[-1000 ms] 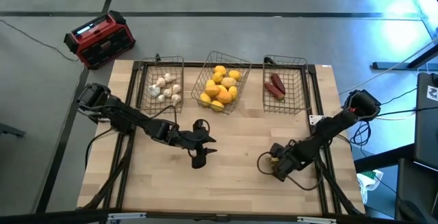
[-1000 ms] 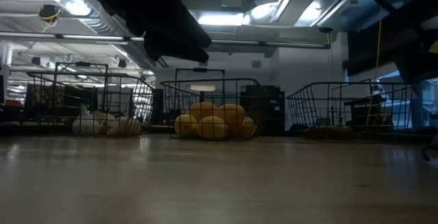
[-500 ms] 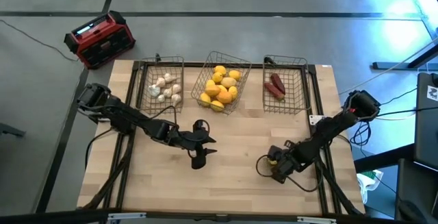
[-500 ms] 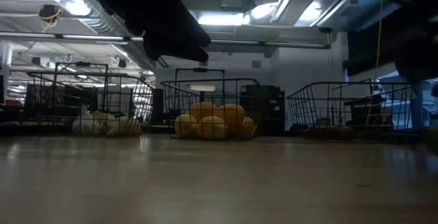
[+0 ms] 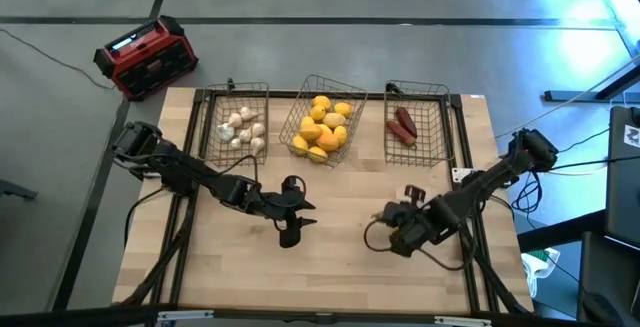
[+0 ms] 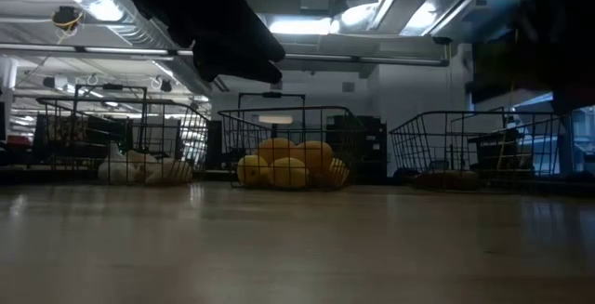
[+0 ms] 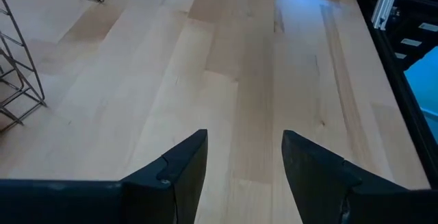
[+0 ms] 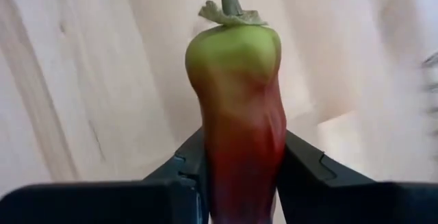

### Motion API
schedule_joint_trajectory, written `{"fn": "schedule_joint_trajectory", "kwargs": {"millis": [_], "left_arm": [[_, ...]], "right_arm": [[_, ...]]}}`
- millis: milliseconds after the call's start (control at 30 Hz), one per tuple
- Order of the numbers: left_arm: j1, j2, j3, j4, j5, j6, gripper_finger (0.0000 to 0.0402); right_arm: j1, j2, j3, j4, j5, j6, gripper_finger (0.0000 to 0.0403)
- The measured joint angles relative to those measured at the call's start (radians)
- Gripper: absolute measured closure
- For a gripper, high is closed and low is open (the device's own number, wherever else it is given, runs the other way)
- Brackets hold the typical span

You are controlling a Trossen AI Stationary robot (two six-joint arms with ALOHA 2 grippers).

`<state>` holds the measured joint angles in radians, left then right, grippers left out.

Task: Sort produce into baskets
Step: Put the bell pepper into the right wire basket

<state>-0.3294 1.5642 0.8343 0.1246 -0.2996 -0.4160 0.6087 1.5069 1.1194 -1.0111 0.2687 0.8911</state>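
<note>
Low in the frame, right of centre, the right gripper [image 5: 400,229] has its jaws closed on a smooth, waxy pepper [image 8: 236,107], red with a green shoulder and a curled stem, over the pale wood-grain tabletop [image 5: 340,277]. Left of centre, the left gripper [image 5: 290,222] hovers with jaws parted, holding nothing. Higher up stand three thin wire-mesh baskets: the left basket [image 5: 240,91] holds white bulbs [image 5: 242,129], the middle basket [image 5: 333,85] yellow and orange fruit [image 5: 323,129], and the right basket [image 5: 432,92] dark red pieces [image 5: 403,124]. Upper left, off the tabletop, sits a red-and-black box [image 5: 146,58].
</note>
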Motion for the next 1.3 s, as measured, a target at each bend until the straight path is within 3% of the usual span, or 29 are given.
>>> {"fn": "schedule_joint_trajectory", "kwargs": {"millis": [300,600,733,967,1300], "left_arm": [[-0.007,0.000,0.000,0.000,0.000,-0.012,0.0218],[-0.012,0.000,0.000,0.000,-0.035,-0.031,0.0218],[-0.012,0.000,0.000,0.000,-0.037,-0.030,0.0218],[-0.015,0.000,-0.001,0.000,-0.037,-0.030,0.0218],[-0.036,0.000,-0.001,0.000,-0.038,-0.024,0.0218]], "right_arm": [[-0.164,-0.120,0.153,-0.253,0.168,-0.221,0.0289],[-0.479,-0.280,0.158,-0.211,0.256,-0.425,0.0289],[-0.667,-0.295,0.158,-0.206,0.247,-0.512,0.0289],[-0.971,-0.273,0.158,-0.162,0.130,-0.644,0.0289],[-1.263,-0.187,0.083,-0.022,0.026,-0.666,0.0289]]}}
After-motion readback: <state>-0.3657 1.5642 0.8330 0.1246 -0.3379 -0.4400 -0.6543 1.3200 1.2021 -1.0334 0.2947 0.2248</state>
